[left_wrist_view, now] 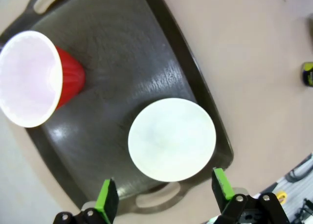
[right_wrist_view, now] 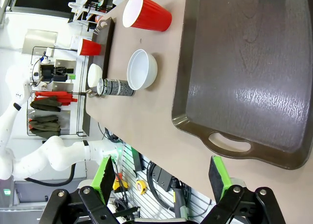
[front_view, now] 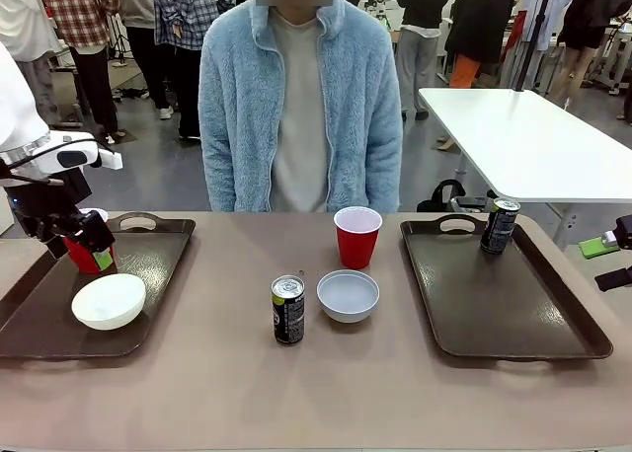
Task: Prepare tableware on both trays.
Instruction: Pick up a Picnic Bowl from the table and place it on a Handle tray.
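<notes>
Red cup [front_view: 356,240], grey bowl [front_view: 348,295] and can [front_view: 288,310] stand mid-bench, nearer the right tray [front_view: 513,319], so likelier the right gripper's [right_wrist_view: 161,177] job, its jaws released; the left gripper [left_wrist_view: 164,190], also released, hangs over the left tray [front_view: 148,264].

Bright, even overhead light glares off the tray [right_wrist_view: 264,101]; wrist views warp.

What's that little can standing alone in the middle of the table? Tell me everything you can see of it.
The small drink can stands upright on the tan tabletop, between the left tray and the right tray, on neither. Its body is black with green and white print, its top silvery, and it looks like metal. Whether it has been opened I cannot tell. A pale grey bowl sits close beside it. No claw or hand touches it.
</notes>
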